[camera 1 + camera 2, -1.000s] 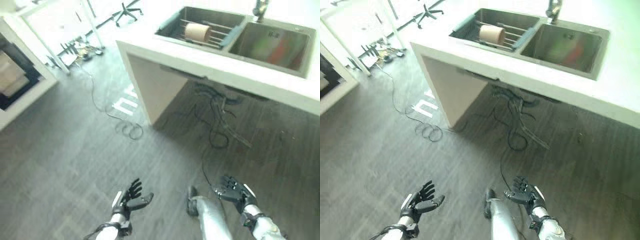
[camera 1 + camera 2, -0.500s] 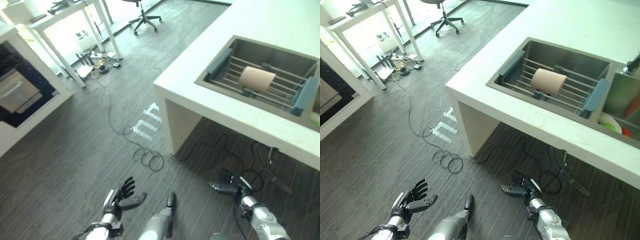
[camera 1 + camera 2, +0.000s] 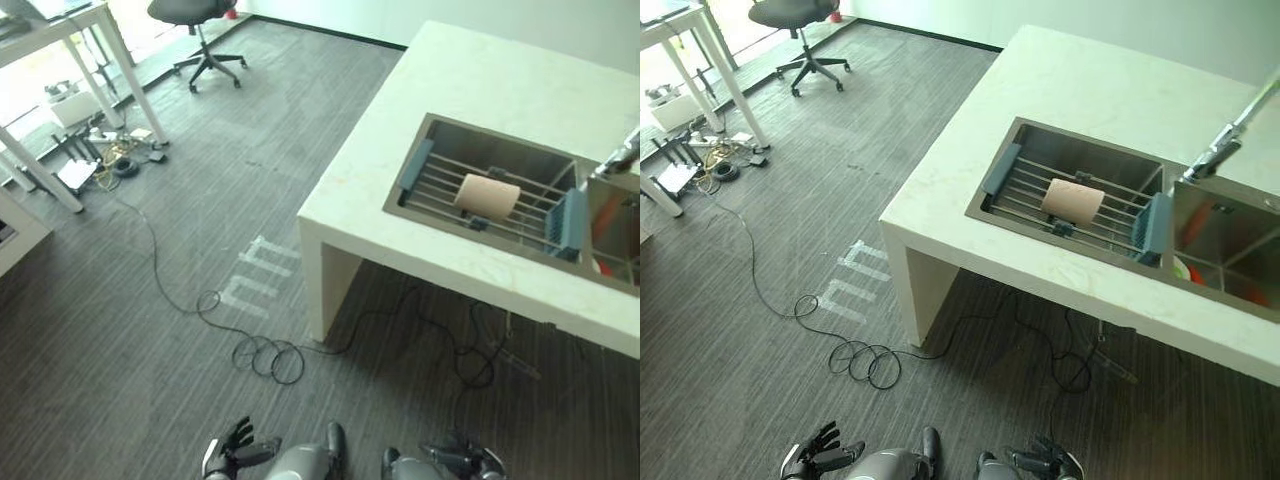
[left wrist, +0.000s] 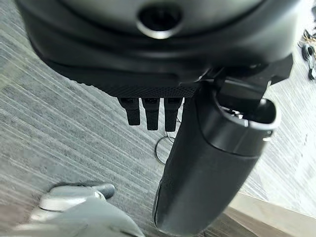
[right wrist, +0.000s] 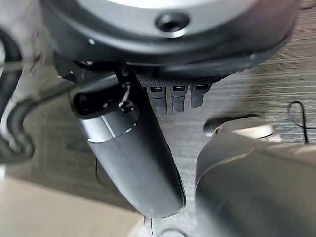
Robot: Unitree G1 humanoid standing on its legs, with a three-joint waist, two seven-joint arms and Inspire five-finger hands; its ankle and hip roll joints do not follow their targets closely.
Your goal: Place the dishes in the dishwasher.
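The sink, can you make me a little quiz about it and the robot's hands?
1. True or false: the tan cup lies on its side on the rack over the sink.
2. What is the left hand holding? A) a plate B) nothing C) a sponge
3. Fill in: the office chair stands on the ____.

Key:
1. True.
2. B. The left hand is open and well above the floor, and so is the right hand.
3. Floor.
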